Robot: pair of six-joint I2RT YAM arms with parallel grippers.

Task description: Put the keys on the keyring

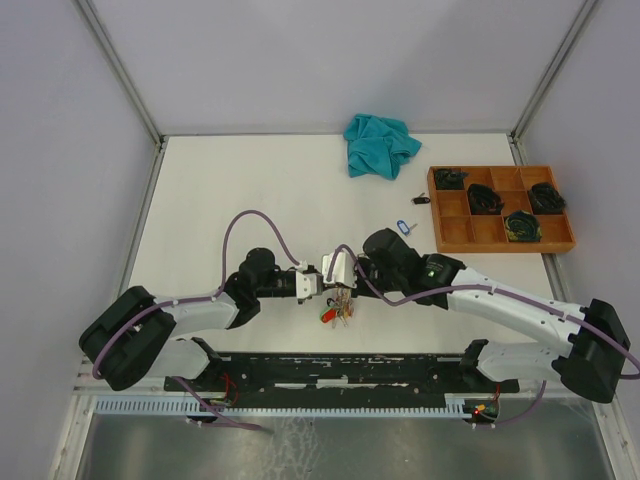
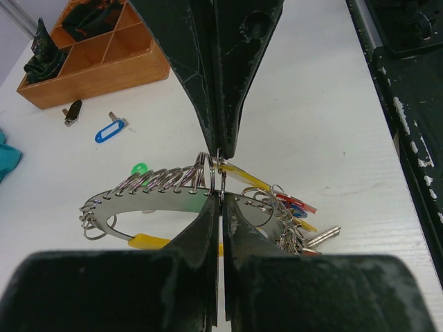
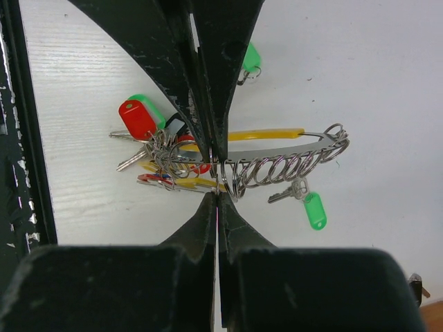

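Silver metal keyring point(image 2: 156, 196), strung with small loops, is held up well apart from the brown wooden compartment tray point(image 1: 437, 212), on its near-left side. The left gripper point(image 2: 220, 176) and the right gripper point(image 3: 217, 174) are each clenched on it. A bunch of silver keys with red and yellow tags point(image 3: 156, 149) seems threaded already. One blue-tagged key point(image 1: 404, 225) lies loose just beside the tray, so work remains.
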